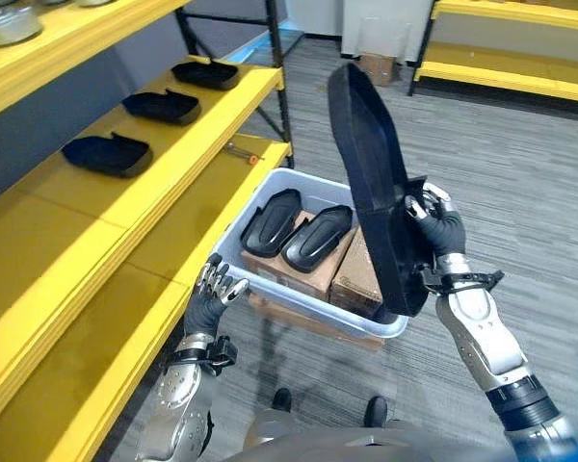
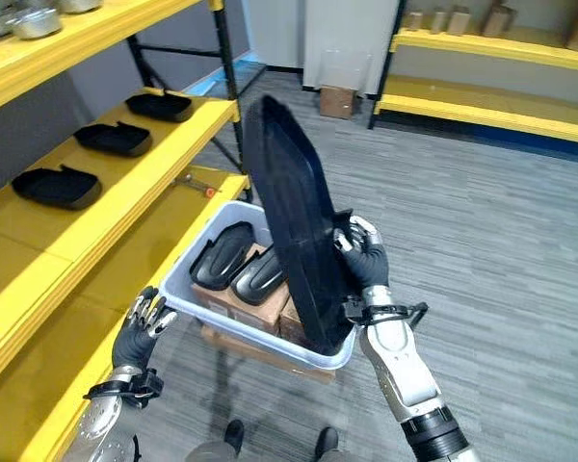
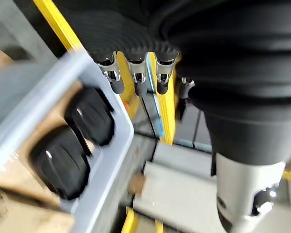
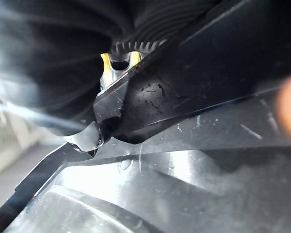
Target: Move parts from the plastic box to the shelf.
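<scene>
1. Over the plastic box (image 1: 233,231), the right hand (image 1: 433,219) grips a long black panel (image 1: 371,183) by its edge, upright, lower end above the box's right end.
2. Left hand (image 1: 215,286) hangs relaxed, empty, just beside the box's near corner.
3. Best keep it clear while swinging toward the yellow shelf (image 1: 188,135), beside the three black trays (image 1: 108,154).
4. Two smaller black parts (image 1: 297,229) wait on cartons (image 1: 303,269).

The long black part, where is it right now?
The long black part stands nearly upright in the right hand, its lower end above the right end of the plastic box, beside two smaller black parts lying inside.
</scene>
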